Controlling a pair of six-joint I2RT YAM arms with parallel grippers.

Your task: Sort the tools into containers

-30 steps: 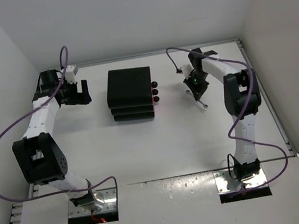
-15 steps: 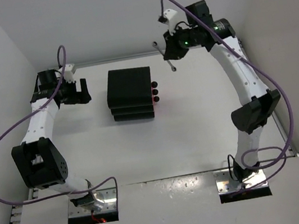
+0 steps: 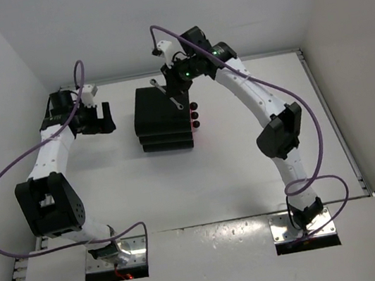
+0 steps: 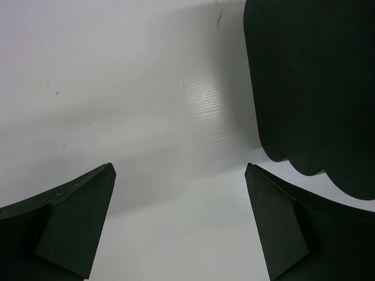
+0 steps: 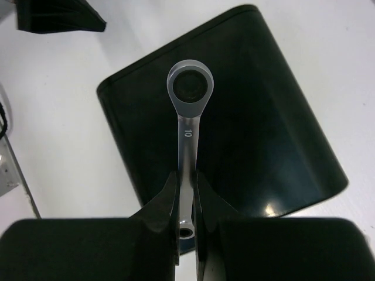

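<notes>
One wrench [image 5: 188,132], right end effector [image 5: 186,182] clamped, has swung above the cabinet [image 5: 261,117].

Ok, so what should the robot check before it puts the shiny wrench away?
1. Right pincer shut on the wrench: ok.
2. Wrench held over the black cabinet: ok.
3. One of the drawers open to take it: not ok, all three knobs sit close against the cabinet front.
4. Left pincer open and empty, beside the cabinet: ok.
5. Which drawer is for wrenches: cannot tell.
</notes>
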